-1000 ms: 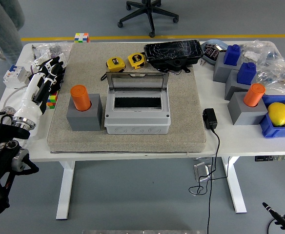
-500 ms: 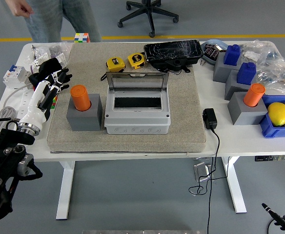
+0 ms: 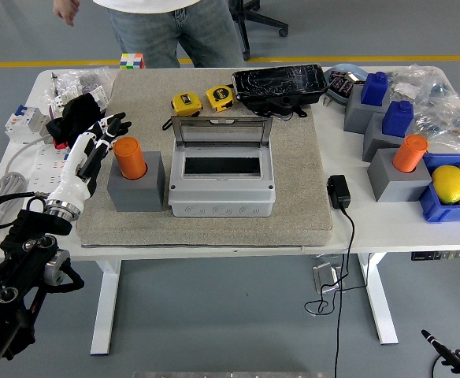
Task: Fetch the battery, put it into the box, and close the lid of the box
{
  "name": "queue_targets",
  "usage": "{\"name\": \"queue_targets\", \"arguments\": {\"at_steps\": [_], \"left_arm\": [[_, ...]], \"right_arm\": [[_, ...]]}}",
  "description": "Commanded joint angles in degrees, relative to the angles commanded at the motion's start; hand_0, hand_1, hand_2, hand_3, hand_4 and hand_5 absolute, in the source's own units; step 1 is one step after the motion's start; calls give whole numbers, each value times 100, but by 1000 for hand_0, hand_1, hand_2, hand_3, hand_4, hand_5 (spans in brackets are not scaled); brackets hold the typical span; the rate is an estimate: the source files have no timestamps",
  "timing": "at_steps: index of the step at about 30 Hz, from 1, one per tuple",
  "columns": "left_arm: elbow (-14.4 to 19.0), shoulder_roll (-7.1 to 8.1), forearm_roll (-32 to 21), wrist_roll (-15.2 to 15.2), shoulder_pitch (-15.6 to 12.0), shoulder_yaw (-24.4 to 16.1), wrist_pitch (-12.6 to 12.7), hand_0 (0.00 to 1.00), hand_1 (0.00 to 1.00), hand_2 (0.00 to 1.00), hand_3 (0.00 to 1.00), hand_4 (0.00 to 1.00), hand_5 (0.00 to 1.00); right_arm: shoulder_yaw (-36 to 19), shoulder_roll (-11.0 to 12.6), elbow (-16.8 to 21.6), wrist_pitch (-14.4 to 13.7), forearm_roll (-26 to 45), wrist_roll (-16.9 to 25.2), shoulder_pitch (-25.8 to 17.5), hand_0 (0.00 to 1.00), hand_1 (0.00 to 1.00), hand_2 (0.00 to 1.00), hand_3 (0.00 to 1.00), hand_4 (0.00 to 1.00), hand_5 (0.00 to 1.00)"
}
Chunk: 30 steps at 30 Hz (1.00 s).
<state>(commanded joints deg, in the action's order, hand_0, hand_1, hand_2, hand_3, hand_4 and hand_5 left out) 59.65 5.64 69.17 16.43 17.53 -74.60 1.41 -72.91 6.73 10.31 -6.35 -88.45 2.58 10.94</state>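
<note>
Orange battery [image 3: 128, 157] stands upright in grey holder [image 3: 135, 189], left of open grey box [image 3: 222, 187]. Left hand [image 3: 96, 146] just beside battery's left, fingers spread, empty. Battery lies rightward of hand, axis vertical. Right hand at bottom-right corner.

The left hand [image 3: 96, 146] advanced rightward across the mat over the interval. It was first recorded at the left table edge beside the clutter, then nearer the grey holder [image 3: 135, 185], and was finally just beside the orange battery [image 3: 129, 157], fingers [image 3: 113, 124] spread and holding nothing. The left forearm and shoulder assembly shifted right and inward with it. At the far side of the table a person [image 3: 167, 27] moved from the upper left corner to stand behind the coloured cube [image 3: 132, 60].
</note>
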Motion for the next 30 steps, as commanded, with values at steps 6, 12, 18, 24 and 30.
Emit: {"name": "queue_targets", "arguments": {"at_steps": [6, 12, 18, 24, 30], "left_arm": [[-86, -18, 27, -21, 81, 81, -17, 790, 810, 757, 792, 998, 700], [-108, -67, 89, -39, 146, 158, -12, 791, 816, 759, 793, 998, 694], [-243, -92, 34, 1, 248, 210, 9, 791, 813, 756, 792, 998, 693], [-356, -117, 39, 21, 280, 202, 14, 790, 810, 759, 791, 998, 693], [-380, -129, 120, 0, 264, 181, -14, 784, 811, 757, 791, 998, 591]], "right_arm": [[8, -11, 0, 1, 9, -1, -15, 906, 884, 814, 872, 998, 998], [-8, -4, 0, 2, -11, -6, -19, 905, 884, 814, 872, 998, 998], [23, -9, 0, -3, 37, 4, 2, 906, 884, 814, 872, 998, 998], [-41, -9, 0, -3, -6, 0, 1, 906, 884, 814, 871, 998, 998], [-52, -6, 0, -5, 6, 7, 13, 906, 884, 813, 871, 998, 998]]}}
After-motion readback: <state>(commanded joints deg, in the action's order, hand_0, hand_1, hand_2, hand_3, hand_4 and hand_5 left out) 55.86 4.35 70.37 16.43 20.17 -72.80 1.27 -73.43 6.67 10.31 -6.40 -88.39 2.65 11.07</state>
